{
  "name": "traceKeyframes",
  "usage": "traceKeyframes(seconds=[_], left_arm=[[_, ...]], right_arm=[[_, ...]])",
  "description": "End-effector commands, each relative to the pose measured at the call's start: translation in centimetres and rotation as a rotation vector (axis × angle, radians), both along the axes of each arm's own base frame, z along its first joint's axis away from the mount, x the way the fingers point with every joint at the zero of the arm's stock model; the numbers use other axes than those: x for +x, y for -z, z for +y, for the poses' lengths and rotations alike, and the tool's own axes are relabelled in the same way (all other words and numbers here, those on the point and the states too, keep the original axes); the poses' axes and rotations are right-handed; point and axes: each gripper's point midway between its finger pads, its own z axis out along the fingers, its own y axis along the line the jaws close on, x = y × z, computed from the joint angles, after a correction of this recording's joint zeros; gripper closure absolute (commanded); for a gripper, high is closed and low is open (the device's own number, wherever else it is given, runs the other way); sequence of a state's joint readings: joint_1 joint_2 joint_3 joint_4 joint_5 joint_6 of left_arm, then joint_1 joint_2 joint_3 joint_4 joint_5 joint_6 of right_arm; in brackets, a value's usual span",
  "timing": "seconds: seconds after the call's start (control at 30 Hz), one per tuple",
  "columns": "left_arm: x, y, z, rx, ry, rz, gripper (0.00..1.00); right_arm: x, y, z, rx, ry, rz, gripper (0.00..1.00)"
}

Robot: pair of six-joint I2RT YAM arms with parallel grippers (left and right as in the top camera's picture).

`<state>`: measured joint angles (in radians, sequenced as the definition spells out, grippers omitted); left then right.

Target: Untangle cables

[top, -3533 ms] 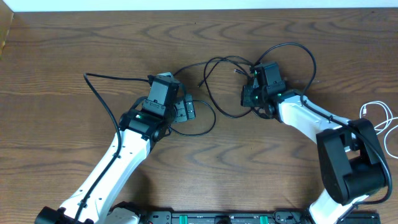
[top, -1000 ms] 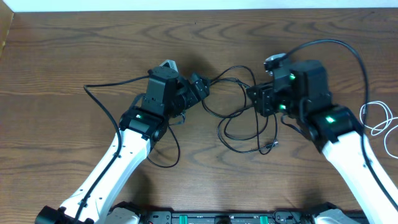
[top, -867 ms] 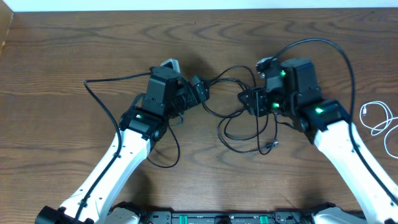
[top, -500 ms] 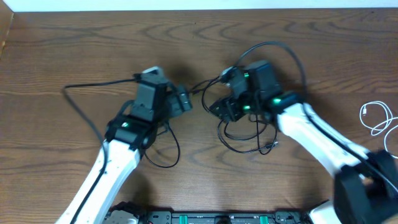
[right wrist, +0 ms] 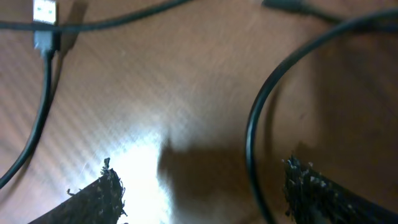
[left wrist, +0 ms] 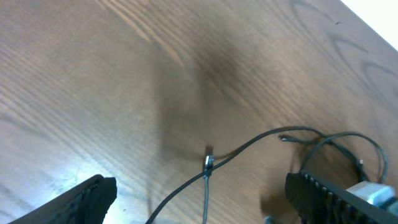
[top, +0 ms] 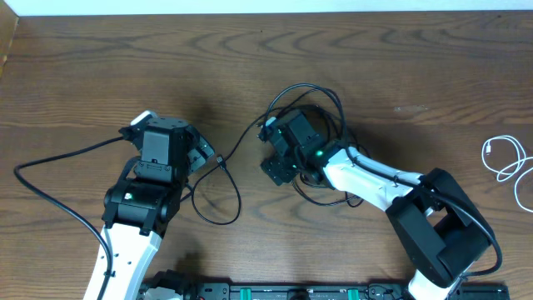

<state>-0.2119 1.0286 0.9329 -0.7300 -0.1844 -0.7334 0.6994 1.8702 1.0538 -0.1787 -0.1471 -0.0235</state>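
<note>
Two thin black cables lie loosely tangled at mid-table. One cable (top: 236,193) loops from beside my left gripper (top: 202,155) up toward the right wrist. The other cable (top: 333,190) coils under my right arm. A white cable (top: 503,157) lies apart at the far right. In the left wrist view the left gripper (left wrist: 208,202) stands wide open above a black cable and its small plug (left wrist: 208,163), not touching them. My right gripper (top: 276,167) is open and low over the tangle. In its wrist view, a black cable (right wrist: 254,140) passes between the fingers (right wrist: 99,199), close to the right one.
Thicker black cords trail from both arms, one sweeping left (top: 50,158) and one arching above the right wrist (top: 316,87). A metal-tipped USB plug (right wrist: 45,18) lies ahead of the right gripper. A rail (top: 300,292) runs along the table's front edge.
Both arms have swung left. The left gripper drew back to the left, still open. The right gripper came over the tangle and its jaws opened wider.
</note>
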Motion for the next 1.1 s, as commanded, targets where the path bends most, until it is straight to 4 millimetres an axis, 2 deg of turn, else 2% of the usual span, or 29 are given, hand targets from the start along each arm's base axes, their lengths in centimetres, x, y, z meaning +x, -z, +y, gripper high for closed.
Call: traceKeyframes(seconds=[0.0, 0.07, 0.1, 0.3, 0.4, 0.53, 0.63, 0.7, 0.8, 0.9, 0.97, 1.0, 1.07], left_arm=[[-0.2, -0.3, 0.5, 0.01, -0.024, 0.0, 0.06], [-0.3, -0.2, 0.4, 0.005, -0.018, 0.008, 0.06], [-0.4, -0.2, 0.3, 0.003, -0.016, 0.012, 0.08], [-0.4, -0.1, 0.3, 0.003, -0.016, 0.015, 0.06], [-0.4, -0.1, 0.3, 0.003, -0.015, 0.015, 0.06], [-0.5, 0.0, 0.3, 0.005, -0.016, 0.022, 0.06], [-0.4, 0.1, 0.3, 0.006, -0.016, 0.025, 0.06], [-0.4, 0.1, 0.3, 0.006, -0.015, 0.025, 0.06], [-0.4, 0.1, 0.3, 0.006, -0.015, 0.025, 0.06], [-0.4, 0.1, 0.3, 0.006, -0.016, 0.025, 0.06], [-0.4, 0.1, 0.3, 0.006, -0.015, 0.025, 0.06], [-0.4, 0.1, 0.3, 0.006, -0.015, 0.025, 0.06], [-0.4, 0.1, 0.3, 0.006, -0.016, 0.025, 0.06]], right_arm=[[1.7, 0.5, -0.8, -0.073, 0.043, -0.072, 0.33], [1.7, 0.5, -0.8, -0.071, 0.054, -0.064, 0.46], [1.7, 0.5, -0.8, -0.07, 0.054, -0.065, 0.46], [1.9, 0.5, -1.0, -0.067, 0.062, -0.067, 0.38], [1.9, 0.8, -1.0, -0.071, 0.062, -0.061, 0.4], [1.9, 0.9, -1.0, -0.073, 0.062, -0.06, 0.69], [2.0, 0.8, -0.9, -0.069, 0.061, -0.06, 0.83], [1.8, 0.6, -0.6, -0.055, 0.051, -0.052, 0.97], [2.2, 0.1, -0.6, -0.054, 0.054, -0.047, 0.99], [3.1, -1.7, -0.3, -0.05, 0.062, -0.051, 0.99], [4.0, -4.3, -0.1, -0.035, 0.072, -0.068, 0.99], [4.6, -6.3, 0.1, -0.019, 0.079, -0.085, 0.99], [5.6, -11.7, 0.5, 0.057, 0.073, -0.119, 0.99]])
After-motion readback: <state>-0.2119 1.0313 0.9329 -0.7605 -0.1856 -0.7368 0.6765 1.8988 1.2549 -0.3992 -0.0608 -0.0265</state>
